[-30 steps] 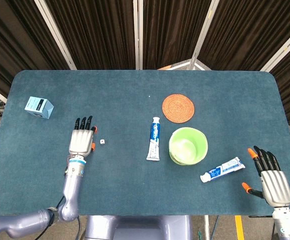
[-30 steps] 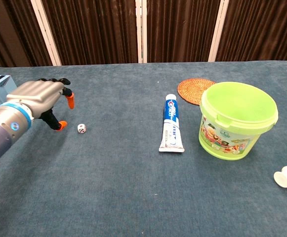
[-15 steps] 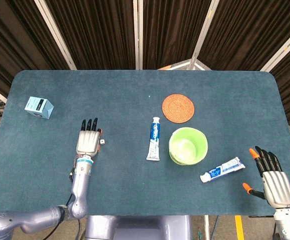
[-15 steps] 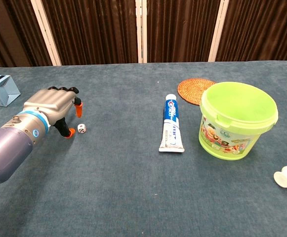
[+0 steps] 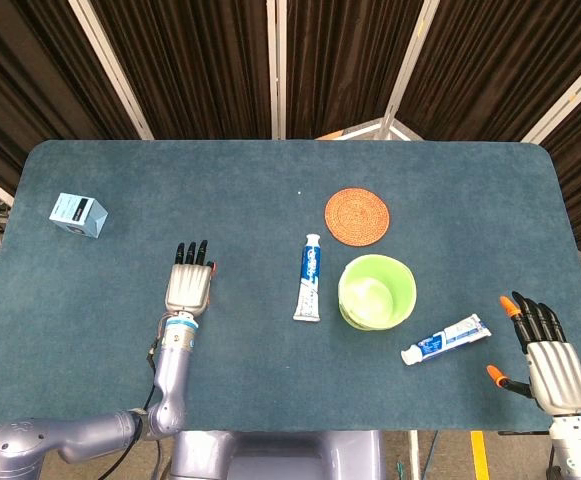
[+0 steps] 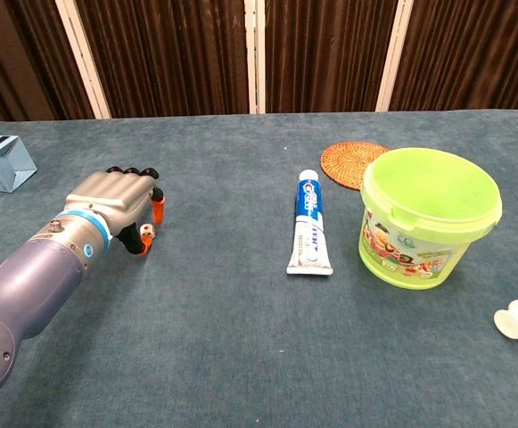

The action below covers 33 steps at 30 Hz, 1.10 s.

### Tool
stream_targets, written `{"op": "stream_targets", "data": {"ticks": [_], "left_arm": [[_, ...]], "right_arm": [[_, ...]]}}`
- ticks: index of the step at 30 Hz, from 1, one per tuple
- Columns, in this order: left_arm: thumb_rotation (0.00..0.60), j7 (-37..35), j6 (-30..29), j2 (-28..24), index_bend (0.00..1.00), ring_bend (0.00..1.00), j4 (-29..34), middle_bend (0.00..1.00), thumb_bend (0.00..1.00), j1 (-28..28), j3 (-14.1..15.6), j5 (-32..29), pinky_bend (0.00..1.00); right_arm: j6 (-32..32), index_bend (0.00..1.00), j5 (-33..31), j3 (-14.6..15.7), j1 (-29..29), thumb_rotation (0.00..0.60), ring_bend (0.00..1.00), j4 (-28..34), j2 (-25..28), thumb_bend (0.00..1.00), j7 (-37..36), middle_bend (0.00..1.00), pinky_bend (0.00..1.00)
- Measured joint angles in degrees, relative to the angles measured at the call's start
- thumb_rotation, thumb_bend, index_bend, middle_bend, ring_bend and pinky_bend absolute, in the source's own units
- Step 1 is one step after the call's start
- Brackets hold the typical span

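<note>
Fingers of the left hand (image 6: 116,198) are curled down over the small white die (image 6: 148,233), orange tips right at it, thumb beside it; can't tell if it's pinched yet or just touched. Die sits on the counter (image 5: 270,190) tucked under that hand, hidden from the head view, well left of the toothpaste tube (image 6: 309,223). To do this well I'd say: close thumb and one fingertip squarely on opposite faces, low to the cloth, slow, since a die that small will likely squirt out sideways if hit off-centre. Right hand (image 5: 548,352) hovers at the near right corner, fingers spread, holding nothing, near a second toothpaste tube (image 5: 446,339). Writing: tube print in blue/white is too small to read; green bucket (image 6: 428,218) has a cartoon label, unreadable; blue box (image 5: 78,214) far left, markings unclear
</note>
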State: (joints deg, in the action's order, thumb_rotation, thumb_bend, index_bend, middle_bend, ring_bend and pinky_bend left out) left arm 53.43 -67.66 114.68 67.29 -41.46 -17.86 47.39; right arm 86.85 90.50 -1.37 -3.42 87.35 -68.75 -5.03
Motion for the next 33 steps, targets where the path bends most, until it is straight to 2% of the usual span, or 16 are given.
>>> {"op": "stream_targets", "data": {"ticks": [11, 20, 26, 33], "left_arm": [[0.6, 0.25, -0.46, -0.36, 0.47, 0.0, -0.03, 0.0, 0.45, -0.35, 0.43, -0.56, 0.0], [0.6, -0.77, -1.29, -1.58, 0.51, 0.0, 2.42, 0.0, 0.48, -0.01, 1.12, 0.51, 0.0], [0.6, -0.59, -3.35, -4.38, 0.51, 0.0, 8.48, 0.0, 0.48, 0.11, 1.1, 2.49, 0.0], [0.6, 1.61, -6.72, -10.25, 0.49, 0.0, 20.95, 0.0, 0.48, -0.24, 0.36, 5.77, 0.0]], "right_arm": [[0.13, 0.0, -0.3, -0.2, 0.08, 0.6, 0.0, 0.04, -0.06, 0.08, -0.07, 0.0, 0.0], [0.35, 0.0, 0.1, -0.02, 0.15, 0.6, 0.0, 0.03, -0.15, 0.08, -0.08, 0.0, 0.0], [0.79, 0.0, 0.26, -0.08, 0.28, 0.6, 0.0, 0.32, 0.05, 0.08, -0.1, 0.0, 0.0], [1.32, 0.0, 0.91, 0.2, 0.53, 0.6, 0.0, 0.54, 0.05, 0.08, 0.28, 0.0, 0.0]]}}
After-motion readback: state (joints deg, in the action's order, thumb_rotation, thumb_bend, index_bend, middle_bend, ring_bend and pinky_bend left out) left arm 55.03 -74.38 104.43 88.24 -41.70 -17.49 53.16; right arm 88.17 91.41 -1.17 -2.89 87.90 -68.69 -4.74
